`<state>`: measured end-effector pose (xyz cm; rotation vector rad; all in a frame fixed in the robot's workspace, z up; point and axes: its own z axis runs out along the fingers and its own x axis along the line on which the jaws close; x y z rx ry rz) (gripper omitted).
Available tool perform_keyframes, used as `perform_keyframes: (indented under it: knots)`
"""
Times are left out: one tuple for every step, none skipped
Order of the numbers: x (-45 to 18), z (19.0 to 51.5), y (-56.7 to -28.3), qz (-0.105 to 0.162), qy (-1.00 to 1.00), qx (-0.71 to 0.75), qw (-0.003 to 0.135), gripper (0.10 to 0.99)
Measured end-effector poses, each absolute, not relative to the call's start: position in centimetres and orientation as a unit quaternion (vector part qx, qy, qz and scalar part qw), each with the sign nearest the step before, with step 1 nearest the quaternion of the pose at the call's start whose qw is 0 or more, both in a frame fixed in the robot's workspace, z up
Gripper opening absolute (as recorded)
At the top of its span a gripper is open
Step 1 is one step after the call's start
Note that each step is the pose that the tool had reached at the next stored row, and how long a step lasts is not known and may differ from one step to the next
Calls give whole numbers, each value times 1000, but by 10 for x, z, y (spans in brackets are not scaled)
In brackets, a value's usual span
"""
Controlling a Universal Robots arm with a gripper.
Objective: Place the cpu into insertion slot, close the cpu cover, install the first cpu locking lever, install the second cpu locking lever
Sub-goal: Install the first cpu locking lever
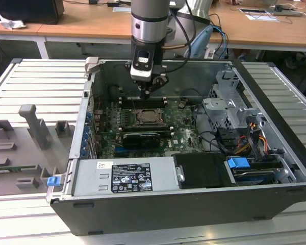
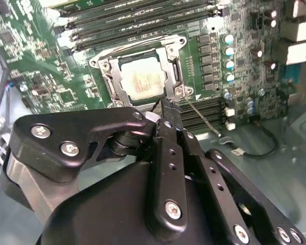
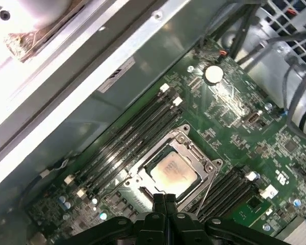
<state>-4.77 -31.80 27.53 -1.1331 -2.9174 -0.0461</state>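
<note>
Two of four steps look done: the cpu (image 2: 143, 76) lies in the insertion slot (image 2: 100, 63) under the lowered cpu cover (image 2: 170, 66), while the gripper (image 2: 166, 107), jaws pressed together and empty, hovers just beside a thin locking lever (image 2: 201, 116) that juts out, seemingly unlatched.

Setting: robotics lab or test workshop.

Evidence, exterior view:
- An industrial arm (image 1: 149, 20) at upper centre, with its end effector (image 1: 147, 93) inside an opened desktop computer case (image 1: 168, 217).
- The case sits on a ribbed aluminium tabletop (image 1: 20, 76).
- Grey fixture blocks (image 1: 33, 122) at left.
- Wooden desks (image 1: 81, 25) along the top edge, carrying what appear to be papers (image 1: 265, 17).
</note>
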Motion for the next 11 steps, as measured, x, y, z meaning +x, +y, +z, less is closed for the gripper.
perform_keyframes:
  knots:
    - [-48,275,-318,-15,-939,-342,6,106]
    - [-48,275,-318,-15,-945,-328,6,106]
    - [-48,275,-318,-14,-948,-318,6,106]
    - [-48,274,-318,-14,-952,-305,7,106]
    - [-48,274,-318,-14,-957,-289,7,106]
    - [-48,274,-318,-14,-963,-268,7,106]
    - [-48,274,-318,-14,-967,-252,7,106]
    - [-48,274,-318,-14,-970,-243,8,106]
    - [-48,274,-318,-14,-972,-233,8,106]
    - [-48,274,-318,-13,-976,-219,8,106]
    - [-48,274,-318,-13,-978,-207,7,106]
